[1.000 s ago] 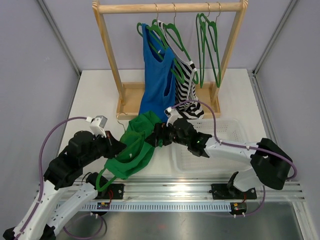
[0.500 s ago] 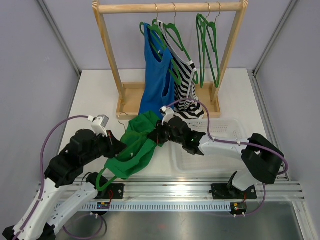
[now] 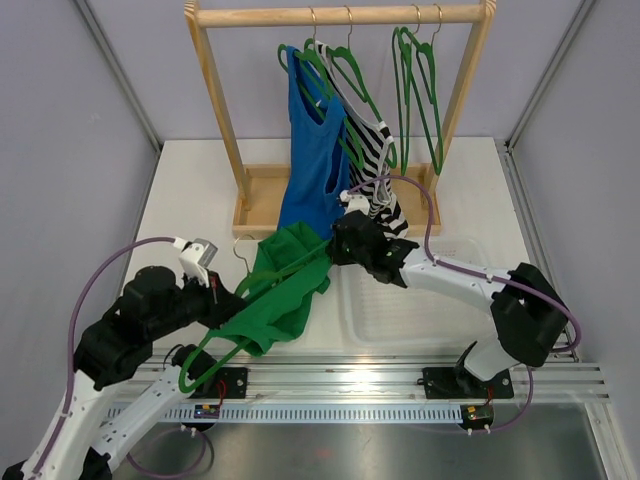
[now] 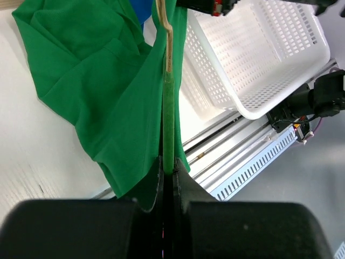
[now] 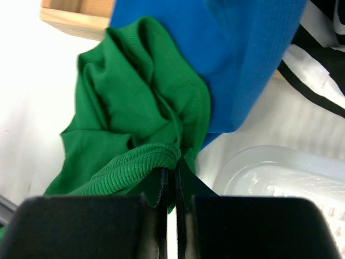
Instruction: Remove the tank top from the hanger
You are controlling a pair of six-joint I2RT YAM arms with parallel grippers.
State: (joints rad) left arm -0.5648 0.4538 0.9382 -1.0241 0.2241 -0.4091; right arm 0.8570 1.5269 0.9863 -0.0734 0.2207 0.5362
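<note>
"Two arms on one garment. Where did it lie?"

"Low over the counter [image 3: 190, 190], in front of the rack [image 3: 215, 110] and just left of the basket [image 3: 445, 290]. The green top [image 3: 285, 300] was stretched taut between the arms, with the hanger [image 4: 168, 113] threaded through it."

"How would it handle?"

"Light and limp, I'd judge. It would stretch and bunch rather than slip off cleanly. The hanger looked thin and stiff, good to brace against."

"And the grips?"

"The left claw [image 4: 168, 171] was pinched tight on the hanger's bar. The right claw [image 5: 172, 174] was closed on a ribbed edge of the top, close under the blue shirt [image 3: 310, 150]. A hem or strap seemed the right hold. A pinch of loose middle cloth would likely just drag the hanger along."
</note>
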